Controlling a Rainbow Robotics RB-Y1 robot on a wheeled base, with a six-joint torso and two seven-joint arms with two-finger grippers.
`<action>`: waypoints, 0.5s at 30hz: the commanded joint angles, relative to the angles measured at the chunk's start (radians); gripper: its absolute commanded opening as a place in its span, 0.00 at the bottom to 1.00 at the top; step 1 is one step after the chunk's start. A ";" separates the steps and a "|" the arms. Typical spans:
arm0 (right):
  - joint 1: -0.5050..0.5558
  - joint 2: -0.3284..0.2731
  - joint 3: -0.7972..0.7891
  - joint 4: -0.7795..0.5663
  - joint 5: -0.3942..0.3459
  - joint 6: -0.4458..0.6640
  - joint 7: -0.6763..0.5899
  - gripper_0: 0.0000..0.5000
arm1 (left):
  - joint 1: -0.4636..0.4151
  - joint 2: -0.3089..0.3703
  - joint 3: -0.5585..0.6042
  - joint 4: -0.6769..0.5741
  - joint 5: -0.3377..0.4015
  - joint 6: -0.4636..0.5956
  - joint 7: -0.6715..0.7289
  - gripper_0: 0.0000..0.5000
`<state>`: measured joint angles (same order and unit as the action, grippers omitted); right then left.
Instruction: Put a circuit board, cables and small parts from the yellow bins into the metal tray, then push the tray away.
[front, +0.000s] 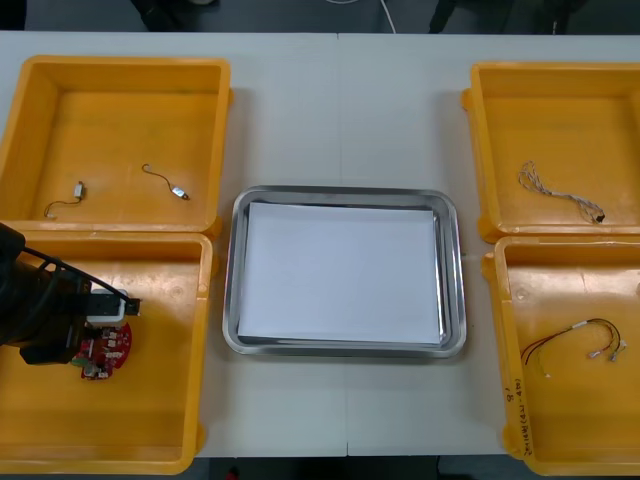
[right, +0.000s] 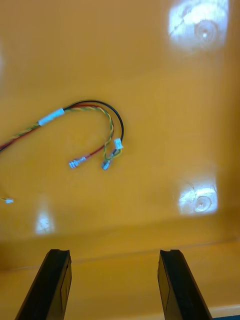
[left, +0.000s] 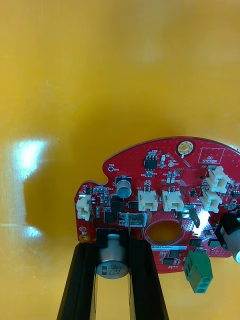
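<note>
While amid open bin (front: 150, 420), left hand (left: 114, 244) opens on board (left: 165, 167).

The tray (front: 345, 192) lies between bins (front: 477, 150), circuit board (front: 112, 348) in near-left bin (front: 120, 420).

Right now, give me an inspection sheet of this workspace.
Surface: light table, four yellow bins at its sides.
Job's things: metal tray, white inside, no parts in it; circuit board in left near bin; two small metal parts in left far bin.
Clutter: nothing seen.
Grippers: left gripper opening on the circuit board; right gripper open over right near bin.
Cables: twisted cable in right far bin; red and yellow cable in right near bin.
Surroundings: dark floor beyond the table's far edge.
</note>
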<state>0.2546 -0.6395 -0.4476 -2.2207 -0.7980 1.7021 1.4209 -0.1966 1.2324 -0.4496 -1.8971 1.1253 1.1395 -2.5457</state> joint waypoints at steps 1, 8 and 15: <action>-0.078 -0.057 -0.031 -0.057 -0.023 0.060 -0.157 1.00 | -0.029 -0.014 0.000 -0.025 -0.002 0.014 -0.076 0.13; -0.183 -0.094 -0.005 -0.057 -0.040 0.157 -0.366 1.00 | -0.029 -0.008 0.002 -0.025 -0.005 0.014 -0.073 1.00; -0.261 -0.094 0.026 -0.034 -0.035 0.200 -0.550 1.00 | -0.032 0.004 0.002 -0.025 -0.002 0.014 -0.068 1.00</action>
<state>0.0416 -0.6921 -0.4433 -2.2496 -0.8301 1.8901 0.9125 -0.1969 1.2321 -0.4496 -1.8984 1.1235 1.1446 -2.5457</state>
